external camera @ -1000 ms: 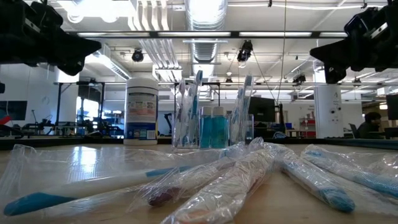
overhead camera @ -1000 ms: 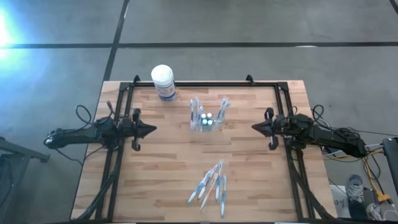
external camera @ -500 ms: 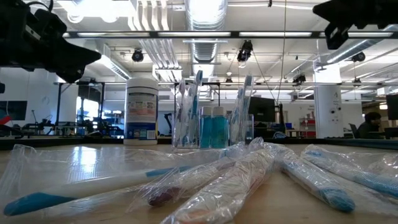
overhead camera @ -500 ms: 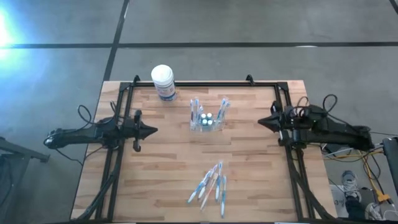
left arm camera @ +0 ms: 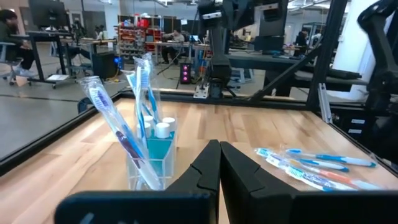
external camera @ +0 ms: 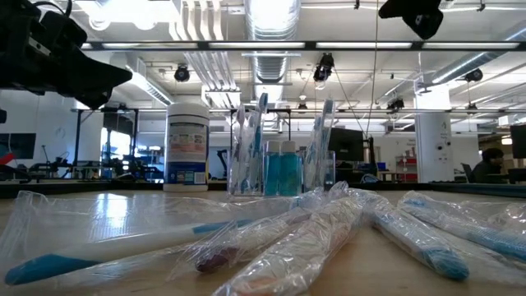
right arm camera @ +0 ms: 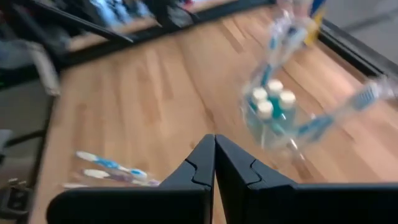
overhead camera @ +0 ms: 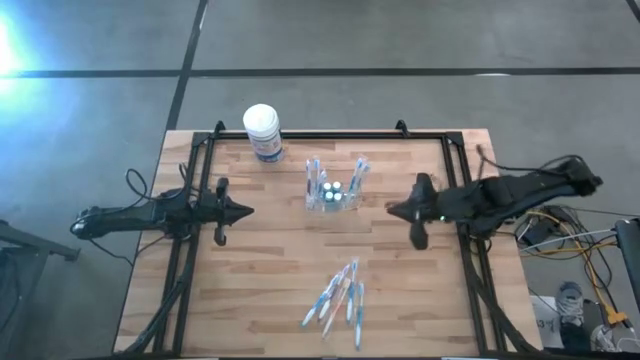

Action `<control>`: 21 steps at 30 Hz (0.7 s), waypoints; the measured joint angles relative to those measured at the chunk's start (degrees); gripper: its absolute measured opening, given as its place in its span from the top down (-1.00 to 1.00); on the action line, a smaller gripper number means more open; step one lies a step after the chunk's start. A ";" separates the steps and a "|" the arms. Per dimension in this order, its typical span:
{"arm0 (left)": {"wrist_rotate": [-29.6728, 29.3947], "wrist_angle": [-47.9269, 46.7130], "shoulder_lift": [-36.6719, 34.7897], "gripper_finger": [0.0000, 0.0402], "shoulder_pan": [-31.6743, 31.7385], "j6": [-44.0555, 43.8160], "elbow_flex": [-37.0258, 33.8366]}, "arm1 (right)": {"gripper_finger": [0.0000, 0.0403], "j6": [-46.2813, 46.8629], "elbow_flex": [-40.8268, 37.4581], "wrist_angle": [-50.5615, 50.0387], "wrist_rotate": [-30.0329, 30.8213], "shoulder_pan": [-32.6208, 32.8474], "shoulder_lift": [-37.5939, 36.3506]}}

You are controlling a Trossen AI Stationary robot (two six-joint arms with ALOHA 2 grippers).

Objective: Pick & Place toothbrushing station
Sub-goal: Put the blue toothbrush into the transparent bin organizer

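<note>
— Butcher-block table (overhead camera: 260, 250) under me, grey floor around it. From above, where does everything sit?

— Taking the table's centre as the dial, the toothbrushing station (overhead camera: 332, 192) stands just toward twelve, clear plastic with wrapped brushes sticking up out of it. A white tub (overhead camera: 263, 132) sits at eleven near the far rail, and the loose wrapped toothbrushes (overhead camera: 338, 298) lie at six. My right gripper (overhead camera: 398, 211) is at three of the station, apart from it, fingers pressed together and holding nothing. My left gripper (overhead camera: 243, 210) waits at nine, likewise pinched together and empty.

— And level with the table?

— The toothbrushes (external camera: 312, 234) fill the foreground, the station (external camera: 279, 168) stands upright behind them with the tub (external camera: 187, 142) beside it. Both arms hang high, clear of everything.

— Your left wrist?

— It looks past its closed fingers (left arm camera: 208, 171) at the station (left arm camera: 146, 149), with blue bottles inside it and brushes leaning out.

— Your right wrist?

— My closed fingers (right arm camera: 202, 165) point toward the station (right arm camera: 273, 121), which is blurred.

— So how do you do this well?

— I reckon I'm on the approach. I should spread my right fingers before closing in, come down at the station's narrow width, avoid the leaning brushes, and grip low so that it doesn't tip.
</note>
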 joint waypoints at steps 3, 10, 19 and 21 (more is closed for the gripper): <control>0.04 -0.02 0.00 0.96 0.00 0.59 0.00 | 0.96 8.18 4.12 -5.07 7.92 5.75 6.61; 0.10 -0.27 0.00 0.96 0.00 3.47 0.04 | 0.96 19.57 12.32 -7.36 13.76 15.40 21.38; 0.48 -1.90 0.00 0.96 0.00 3.47 0.31 | 0.96 29.32 23.32 -7.32 14.54 19.27 38.91; 0.56 -2.19 0.00 0.96 0.00 3.47 0.31 | 0.96 29.86 25.64 -7.35 13.37 19.47 42.63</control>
